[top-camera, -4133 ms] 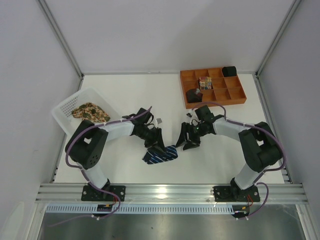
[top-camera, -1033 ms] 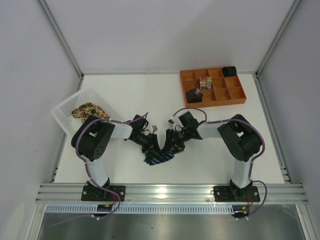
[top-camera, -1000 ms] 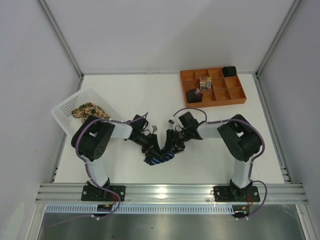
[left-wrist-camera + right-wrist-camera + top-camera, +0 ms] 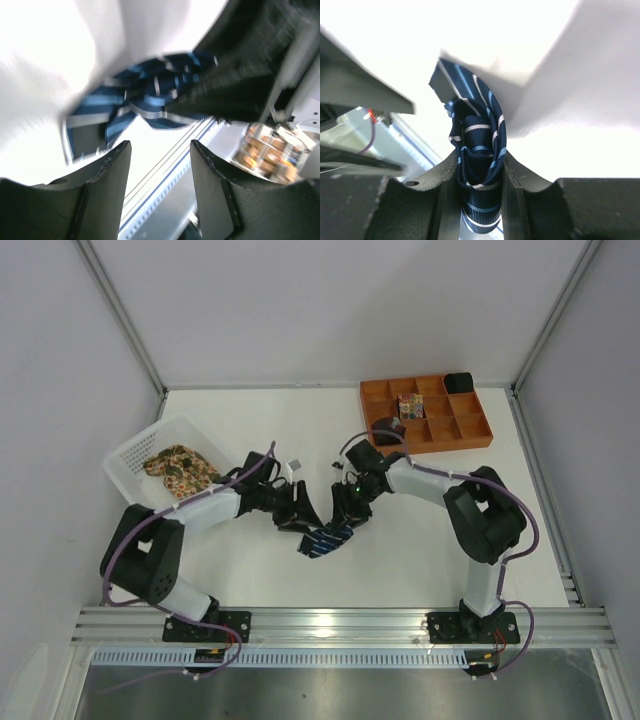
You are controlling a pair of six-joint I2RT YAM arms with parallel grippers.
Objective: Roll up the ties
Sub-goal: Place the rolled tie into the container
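The navy tie with pale-blue stripes [image 4: 326,538] is bunched and folded at the table centre. My right gripper [image 4: 345,520] is shut on it; in the right wrist view the folded navy tie [image 4: 479,165] is squeezed between both fingers. My left gripper [image 4: 300,515] is open and empty just left of it; in the left wrist view the navy tie [image 4: 145,97] is beyond the open fingers [image 4: 107,190]. The tan floral tie [image 4: 180,464] lies crumpled in the white basket [image 4: 135,448].
An orange tray with square compartments [image 4: 428,416] stands at the back right, holding a few small dark rolls and a colourful item. The white basket sits at the table's left edge. Grey walls close off three sides.
My left gripper has let go of the navy tie and drawn back left. My right gripper has closed on the tie.
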